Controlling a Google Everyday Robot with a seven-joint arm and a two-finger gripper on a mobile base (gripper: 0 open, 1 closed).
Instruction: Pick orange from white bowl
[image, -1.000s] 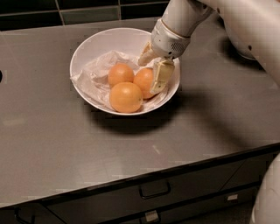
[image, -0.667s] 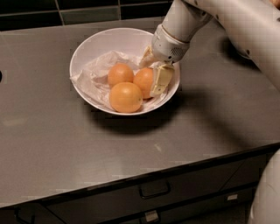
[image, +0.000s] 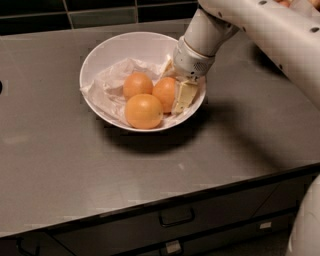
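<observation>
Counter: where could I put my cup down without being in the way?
The counter is bare left of the white bowl and along the front edge. Crowded: the bowl holds three oranges, paper and the gripper beside the rightmost orange; the arm hangs over the right side.

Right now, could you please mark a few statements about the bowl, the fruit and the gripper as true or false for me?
1. Of the three fruits in the white bowl, the largest orange lies nearest the camera. True.
2. The gripper hangs over bare counter, left of the bowl. False: it is down inside the bowl at its right side, right beside the deeper-coloured orange.
3. The bowl is lined with crumpled white paper. True.
4. The bowl is tipped onto its side. False: it stands upright on the grey counter.
</observation>
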